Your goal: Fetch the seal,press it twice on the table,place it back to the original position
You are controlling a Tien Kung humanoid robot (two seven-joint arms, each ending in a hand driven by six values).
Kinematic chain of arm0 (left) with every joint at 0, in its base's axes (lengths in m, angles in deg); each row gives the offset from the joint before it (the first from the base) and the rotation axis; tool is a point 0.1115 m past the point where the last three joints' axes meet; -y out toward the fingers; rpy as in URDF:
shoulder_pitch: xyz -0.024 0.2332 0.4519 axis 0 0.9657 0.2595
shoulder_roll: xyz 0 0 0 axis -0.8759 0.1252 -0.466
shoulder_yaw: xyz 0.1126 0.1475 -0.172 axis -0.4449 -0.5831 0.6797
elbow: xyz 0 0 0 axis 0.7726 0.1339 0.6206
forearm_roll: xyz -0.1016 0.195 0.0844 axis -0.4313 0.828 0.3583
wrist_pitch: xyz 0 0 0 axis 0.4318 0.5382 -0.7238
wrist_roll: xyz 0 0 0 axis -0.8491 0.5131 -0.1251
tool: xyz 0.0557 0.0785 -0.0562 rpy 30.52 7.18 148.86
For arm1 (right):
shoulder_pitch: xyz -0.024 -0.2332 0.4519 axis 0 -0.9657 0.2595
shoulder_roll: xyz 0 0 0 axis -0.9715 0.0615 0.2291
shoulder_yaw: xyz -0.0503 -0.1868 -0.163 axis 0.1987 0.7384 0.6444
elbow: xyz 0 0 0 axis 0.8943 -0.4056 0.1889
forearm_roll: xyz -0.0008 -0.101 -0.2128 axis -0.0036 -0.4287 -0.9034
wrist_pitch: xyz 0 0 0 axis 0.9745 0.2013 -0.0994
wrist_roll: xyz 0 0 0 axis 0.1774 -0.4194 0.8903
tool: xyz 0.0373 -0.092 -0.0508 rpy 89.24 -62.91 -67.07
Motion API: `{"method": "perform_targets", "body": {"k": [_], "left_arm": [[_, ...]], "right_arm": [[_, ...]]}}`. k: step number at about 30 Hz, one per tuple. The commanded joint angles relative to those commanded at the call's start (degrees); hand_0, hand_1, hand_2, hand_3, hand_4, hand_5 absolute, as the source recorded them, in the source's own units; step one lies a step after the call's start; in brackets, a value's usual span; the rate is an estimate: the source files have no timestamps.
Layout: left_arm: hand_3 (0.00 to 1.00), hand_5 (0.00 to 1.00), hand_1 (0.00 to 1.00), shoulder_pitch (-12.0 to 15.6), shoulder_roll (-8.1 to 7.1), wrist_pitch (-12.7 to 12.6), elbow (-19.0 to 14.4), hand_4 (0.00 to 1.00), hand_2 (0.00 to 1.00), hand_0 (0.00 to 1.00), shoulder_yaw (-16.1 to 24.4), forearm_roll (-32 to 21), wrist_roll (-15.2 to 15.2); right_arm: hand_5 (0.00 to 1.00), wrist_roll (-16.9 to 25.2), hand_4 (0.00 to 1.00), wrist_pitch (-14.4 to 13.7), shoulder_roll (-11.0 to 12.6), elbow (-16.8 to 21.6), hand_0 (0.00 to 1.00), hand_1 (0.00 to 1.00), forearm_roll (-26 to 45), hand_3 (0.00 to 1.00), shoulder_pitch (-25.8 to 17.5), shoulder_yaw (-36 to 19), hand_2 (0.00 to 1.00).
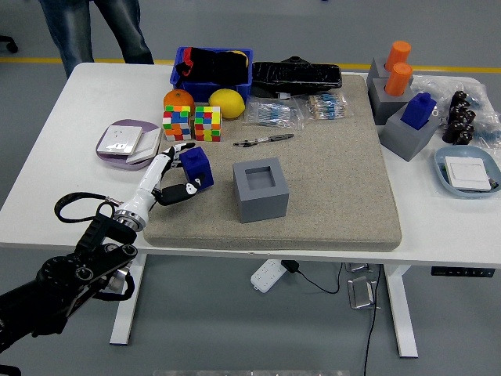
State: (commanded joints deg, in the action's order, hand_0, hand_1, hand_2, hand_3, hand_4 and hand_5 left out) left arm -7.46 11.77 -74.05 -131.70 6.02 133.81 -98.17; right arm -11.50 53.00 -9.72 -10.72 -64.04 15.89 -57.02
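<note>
Near the mat's (329, 188) left edge, the left hand (168, 176) grips the blue seal (195, 168), fingers wrapped round its sides. It looks small, rigid and light; the grey holder (261, 189) stands just right.

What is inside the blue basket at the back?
The blue basket holds a black bundle, with something yellow showing at its right end. Anything beneath the bundle is hidden.

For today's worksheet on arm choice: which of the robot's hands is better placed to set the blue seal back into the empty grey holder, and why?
Left. The left hand grips the blue seal on the mat, just left of the empty grey holder. No right arm is in view.
</note>
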Motion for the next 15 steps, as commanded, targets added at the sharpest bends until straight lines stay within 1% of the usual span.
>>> {"method": "perform_targets", "body": {"k": [4, 7, 9, 10, 12, 15], "left_arm": [[0.854, 0.002, 0.532, -0.97, -1.66, 0.81, -4.15, 0.472, 0.468, 0.825, 1.86, 2.64, 1.57], [0.854, 0.002, 0.532, -1.35, -2.47, 0.98, -7.05, 0.472, 0.468, 0.825, 3.0, 3.96, 2.25], [0.855, 0.002, 0.534, -1.76, -3.04, 1.13, -9.86, 0.47, 0.467, 0.826, 3.91, 5.29, 3.06], [0.855, 0.002, 0.534, -1.89, -3.17, 1.17, -11.25, 0.47, 0.467, 0.826, 4.2, 5.74, 3.34], [0.855, 0.002, 0.534, -2.04, -3.28, 1.45, -12.99, 0.47, 0.467, 0.826, 4.51, 6.34, 3.78], [0.858, 0.002, 0.536, -2.19, -3.26, 1.95, -16.16, 0.469, 0.468, 0.826, 4.12, 7.22, 4.52]], "right_arm": [[0.54, 0.02, 0.783, -0.01, 0.15, 0.0, 0.804, 0.706, -0.05, 0.649, -0.06, -0.2, 0.687], [0.54, 0.02, 0.783, -0.04, 0.23, -0.02, 0.804, 0.706, -0.12, 0.649, -0.1, -0.37, 0.687], [0.54, 0.01, 0.783, -0.05, 0.28, -0.02, 0.803, 0.706, -0.19, 0.649, -0.09, -0.45, 0.687], [0.54, 0.02, 0.783, -0.06, 0.29, -0.01, 0.803, 0.706, -0.22, 0.649, -0.07, -0.5, 0.687], [0.54, 0.02, 0.783, -0.05, 0.28, 0.01, 0.803, 0.706, -0.23, 0.649, -0.03, -0.56, 0.687], [0.539, 0.02, 0.784, -0.03, 0.24, 0.03, 0.804, 0.706, -0.2, 0.65, 0.03, -0.59, 0.687]]}}
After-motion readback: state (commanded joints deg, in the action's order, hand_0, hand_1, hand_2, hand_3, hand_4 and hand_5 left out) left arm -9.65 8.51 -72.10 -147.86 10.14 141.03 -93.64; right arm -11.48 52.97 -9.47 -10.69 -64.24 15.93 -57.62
